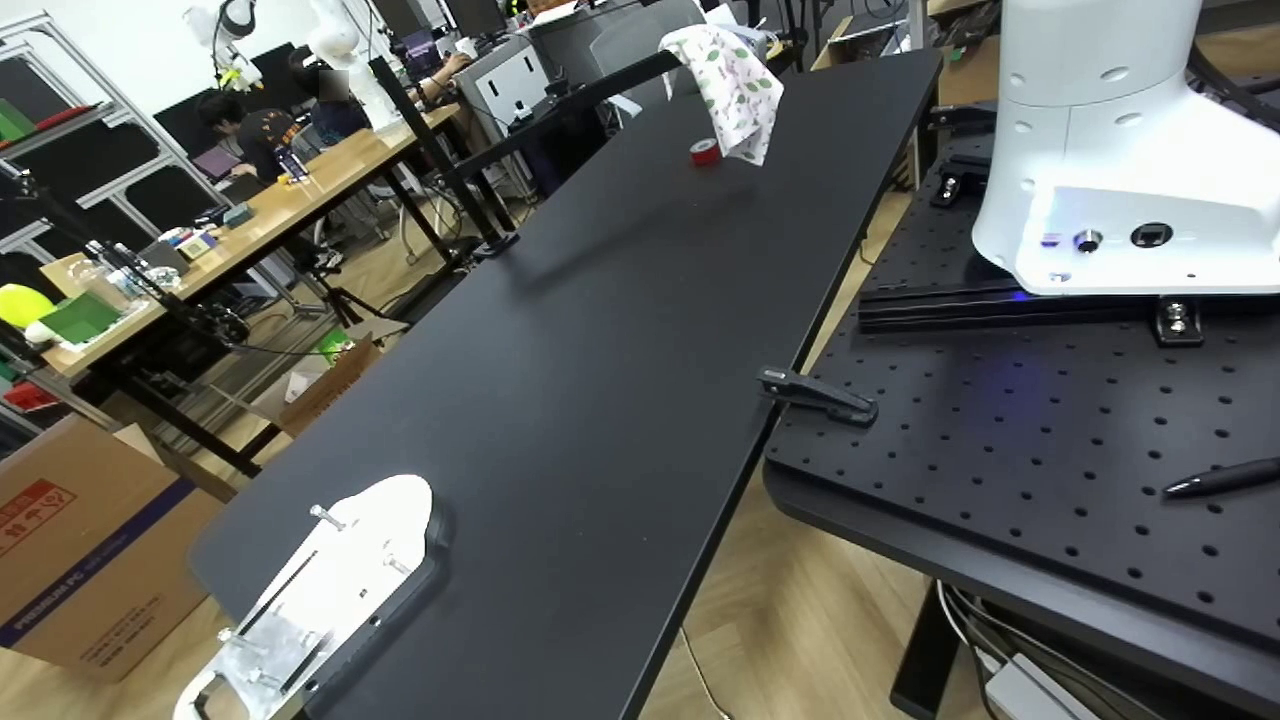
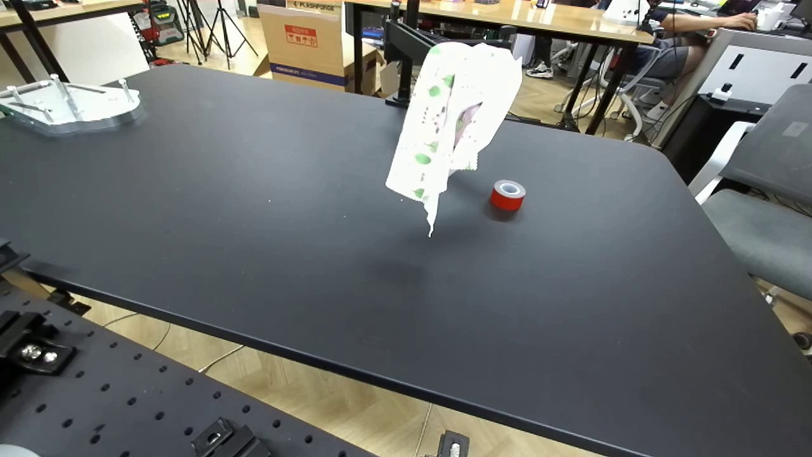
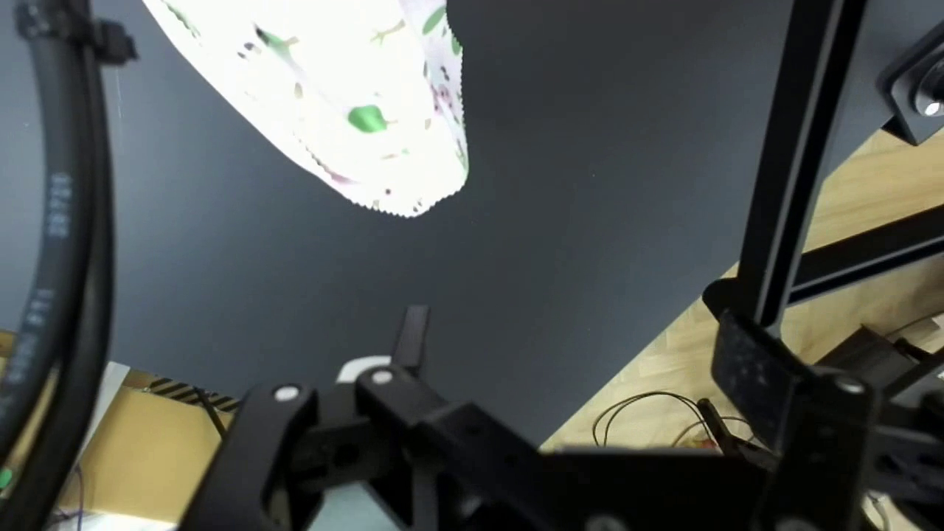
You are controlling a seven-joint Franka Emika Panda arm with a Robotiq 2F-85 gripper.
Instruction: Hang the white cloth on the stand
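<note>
1. In an exterior view, the white cloth (image 1: 730,90) is seen draped over the arm of the stand (image 1: 620,83), upper middle; the arm's tip is covered by it. The robot base (image 1: 1110,150), upper right, is cut off.
2. At the left there, the inside of a green bin (image 1: 82,318) is hard to make out; green and white items (image 1: 333,348) are partly seen in an open carton (image 1: 335,395).
3. On the desk (image 1: 620,330), a red tape roll (image 1: 705,152) is seen near the cloth's lower edge; at lower left, a pale plate (image 1: 350,560) is cut off.
4. In an exterior view, much of the stand's arm is hidden by the white cloth (image 2: 450,120), upper middle. The red tape roll is seen to its lower right. What is held in the cardboard box (image 2: 311,57), top, cannot be told. A chair (image 2: 761,222) is cut off by the right edge.
5. In the wrist view, the white cloth is cut off at the top and washed out. The pincer (image 3: 582,350) is blurred along the bottom, fingers spread wide, nothing gripped. Whether the stand is touched by the finger at right cannot be told. The left edge is blocked by cables (image 3: 63,258).
</note>
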